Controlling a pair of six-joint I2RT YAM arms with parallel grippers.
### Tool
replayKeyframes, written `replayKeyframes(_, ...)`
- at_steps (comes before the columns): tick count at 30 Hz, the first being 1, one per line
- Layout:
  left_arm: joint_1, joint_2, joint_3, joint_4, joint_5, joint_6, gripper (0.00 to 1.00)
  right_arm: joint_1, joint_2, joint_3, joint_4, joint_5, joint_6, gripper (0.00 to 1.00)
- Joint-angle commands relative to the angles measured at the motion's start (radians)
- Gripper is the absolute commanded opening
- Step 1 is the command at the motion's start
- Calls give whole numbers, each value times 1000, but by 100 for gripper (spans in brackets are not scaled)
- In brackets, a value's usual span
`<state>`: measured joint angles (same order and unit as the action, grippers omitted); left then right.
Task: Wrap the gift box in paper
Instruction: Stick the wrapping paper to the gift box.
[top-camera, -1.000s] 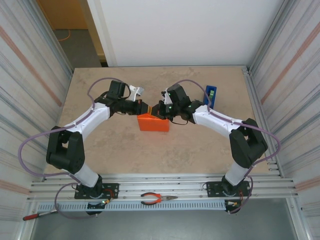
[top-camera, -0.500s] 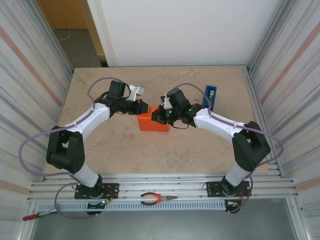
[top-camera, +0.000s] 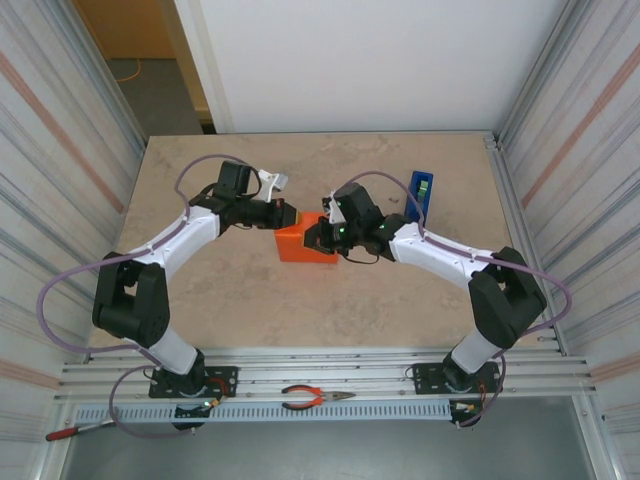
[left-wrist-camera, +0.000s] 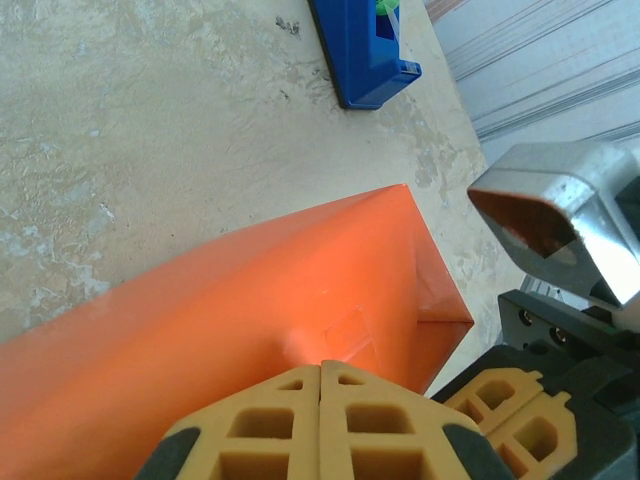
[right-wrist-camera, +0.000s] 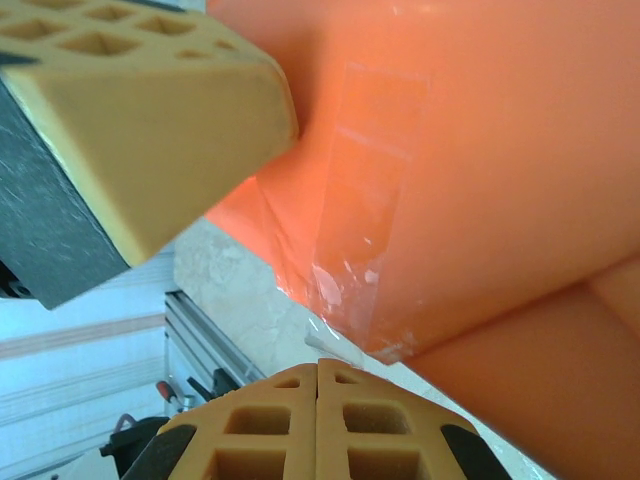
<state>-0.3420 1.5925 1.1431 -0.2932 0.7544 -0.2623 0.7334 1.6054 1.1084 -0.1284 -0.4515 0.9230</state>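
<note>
Top external view is showing the gift box (top-camera: 305, 245) sitting in the middle of the table (top-camera: 230, 290), skinned in orange paper (right-wrist-camera: 500, 150). At its far left corner the left gripper (top-camera: 288, 217) is resting on the top face, fingers pressed together and holding nothing. At the box's right end the right gripper (top-camera: 318, 236) is hovering just beside the top edge, fingers likewise closed and empty. Clear tape (right-wrist-camera: 372, 170) is lying across a paper seam. A blue tape dispenser (top-camera: 420, 192) is standing well apart, far right.
</note>
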Motion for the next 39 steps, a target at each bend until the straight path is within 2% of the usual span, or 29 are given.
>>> replayKeyframes(1, -8, 29, -31, -46, -18, 17, 0, 8, -23, -10, 1, 30, -14, 0)
replayKeyframes(12, -8, 26, -39, -37, -16, 14, 0, 27, 29, -48, 147, 157, 71, 0)
replayKeyframes(19, -8, 22, -42, -37, -15, 14, 0, 40, 50, -95, 197, 193, 92, 0)
replayKeyframes(24, -9, 17, -44, -32, -12, 12, 0, 22, 2, -141, 178, 171, 75, 0)
replayKeyframes(29, -8, 9, -46, -29, -12, 9, 0, 10, -109, -182, 134, 114, 30, 0)
replayKeyframes(34, -9, 5, -48, -29, -10, 8, 0, 15, -196, -120, 26, 105, -37, 0)
replayKeyframes(39, -9, 1, -50, -29, -10, 9, 0, 8, -196, -46, -1, 135, -48, 0)
